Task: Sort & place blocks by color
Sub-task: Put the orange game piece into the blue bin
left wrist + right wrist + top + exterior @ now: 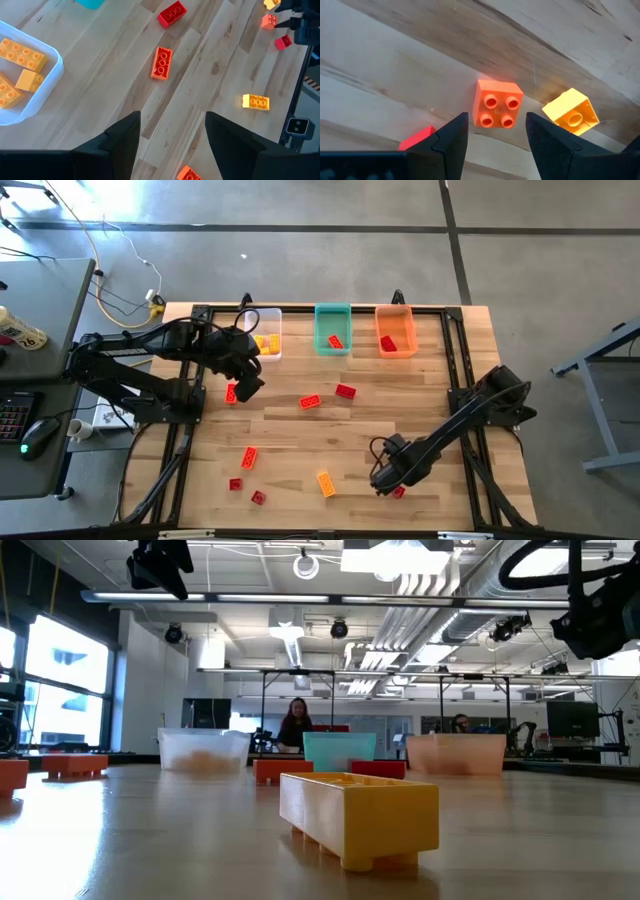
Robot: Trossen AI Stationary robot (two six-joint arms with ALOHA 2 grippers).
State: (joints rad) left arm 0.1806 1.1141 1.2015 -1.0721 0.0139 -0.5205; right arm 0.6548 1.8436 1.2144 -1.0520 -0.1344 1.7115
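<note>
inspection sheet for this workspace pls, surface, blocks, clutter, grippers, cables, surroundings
surface: wooden table, black frame
job's things: blocks scattered; others already in clear bin, teal bin, orange bin
clutter: nothing seen
grippers: left gripper open, near clear bin, empty; right gripper open over orange four-stud block, near front edge
cables: cable on floor, left
surroundings: desk with mouse; person far behind

Pale wooden table (300, 440) with visible grain, smooth satin finish; glossy plastic studded blocks (498, 104); translucent plastic clear bin (47, 82); matt dark gripper fingers (445, 140).
</note>
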